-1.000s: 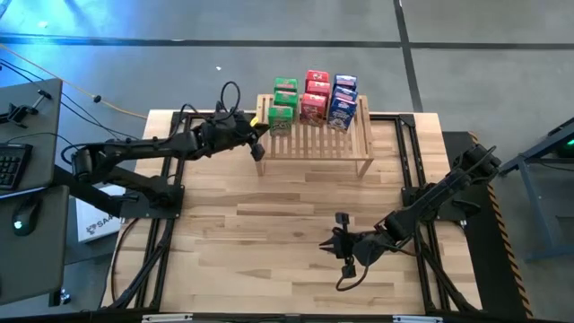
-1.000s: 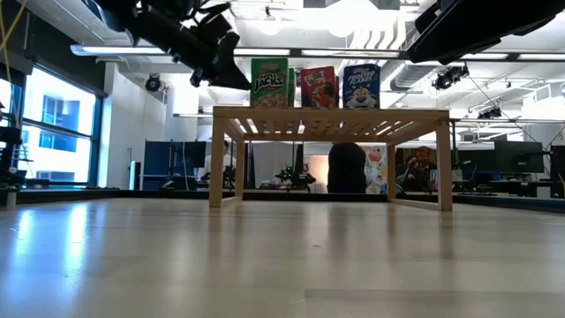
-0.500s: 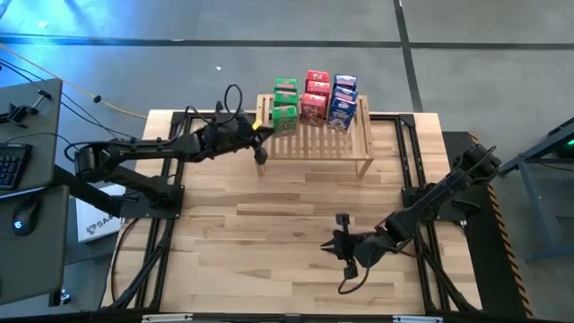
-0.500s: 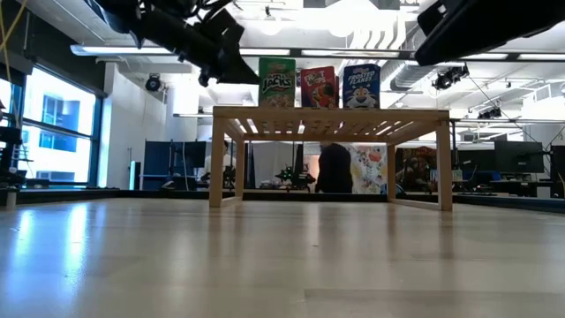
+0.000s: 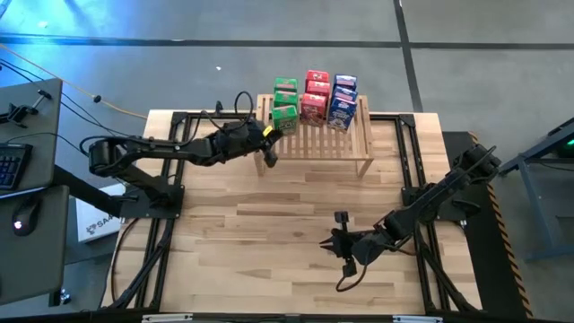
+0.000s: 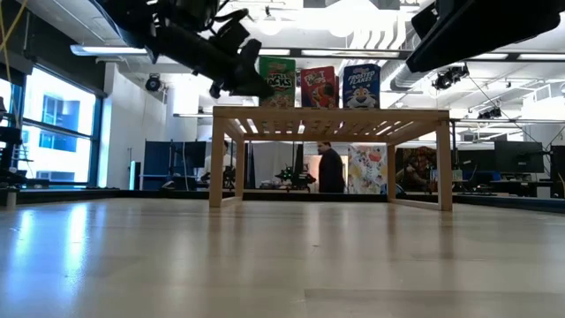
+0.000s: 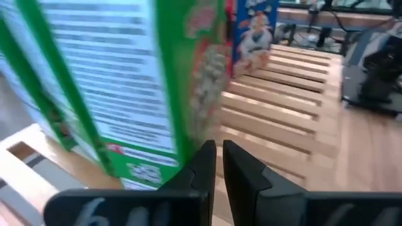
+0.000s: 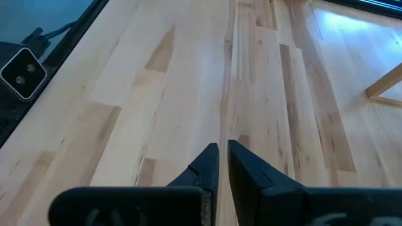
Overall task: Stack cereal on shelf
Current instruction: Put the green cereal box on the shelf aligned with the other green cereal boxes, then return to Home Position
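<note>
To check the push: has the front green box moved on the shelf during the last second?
Yes. The front green box slid toward the red box, narrowing the gap, while the shelf stayed put.

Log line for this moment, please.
left gripper: shut, beside front green cereal box | right gripper: shut, idle | shelf

Pale wooden shelf (image 5: 316,142), glossy cardboard cereal (image 5: 314,97)

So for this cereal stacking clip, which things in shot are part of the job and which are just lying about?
Part of the job:
- green cereal boxes
- red cereal boxes
- blue-and-white cereal boxes
- wooden slatted shelf
- left gripper, shut, at the shelf's left end beside the green boxes

Just lying about:
- right gripper, shut, idle over the table
- keyboard and mouse on the side desk
</note>
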Controlling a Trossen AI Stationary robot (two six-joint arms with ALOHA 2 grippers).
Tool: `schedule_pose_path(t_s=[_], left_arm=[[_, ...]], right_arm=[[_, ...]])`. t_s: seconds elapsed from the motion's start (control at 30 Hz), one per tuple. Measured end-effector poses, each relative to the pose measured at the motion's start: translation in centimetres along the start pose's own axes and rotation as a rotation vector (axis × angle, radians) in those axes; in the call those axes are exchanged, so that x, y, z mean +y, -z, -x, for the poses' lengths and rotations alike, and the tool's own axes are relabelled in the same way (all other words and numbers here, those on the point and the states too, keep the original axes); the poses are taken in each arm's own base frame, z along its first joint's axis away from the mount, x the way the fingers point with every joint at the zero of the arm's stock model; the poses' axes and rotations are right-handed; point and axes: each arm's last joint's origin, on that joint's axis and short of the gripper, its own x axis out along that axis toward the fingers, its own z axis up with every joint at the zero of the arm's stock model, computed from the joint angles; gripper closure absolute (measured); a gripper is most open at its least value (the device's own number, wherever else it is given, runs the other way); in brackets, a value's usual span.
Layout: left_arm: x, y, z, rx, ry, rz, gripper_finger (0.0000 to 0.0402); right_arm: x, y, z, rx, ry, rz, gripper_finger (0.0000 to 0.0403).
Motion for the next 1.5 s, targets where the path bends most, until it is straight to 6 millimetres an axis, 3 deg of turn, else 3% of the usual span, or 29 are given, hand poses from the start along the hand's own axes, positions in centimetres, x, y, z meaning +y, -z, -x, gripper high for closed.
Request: schedule_pose_path(t_s=[0.43,0.67,0.83,1.07,1.23,1.5], left_arm=[[1.4,0.3,-1.5,-0.061,-0.043,0.03,0.0381],[1.3,-0.1,-1.2,-0.077,-0.016,0.002,0.0381],[0.6,-0.8,0.2,-0.077,0.088,-0.048,0.0381],[-1.1,1.2,3.5,-0.06,0.258,-0.066,0.0381],[-1.8,2.5,6.0,-0.067,0.36,-0.047,0.0381],[-1.6,3.7,9.1,-0.112,0.44,-0.046,0.0381]], right_arm=[[0.0,0.0,0.0,-0.002,-0.002,-0.001,0.0382],[0.0,0.0,0.0,-0.003,-0.003,0.003,0.0382],[0.3,0.0,0.2,0.007,-0.04,0.01,0.0389],[0.0,0.7,1.1,0.017,-0.055,0.078,0.0402],[-2.2,2.6,2.7,-0.133,-0.111,0.024,0.0403],[-7.2,6.1,7.4,-0.359,-0.122,-0.028,0.0403]])
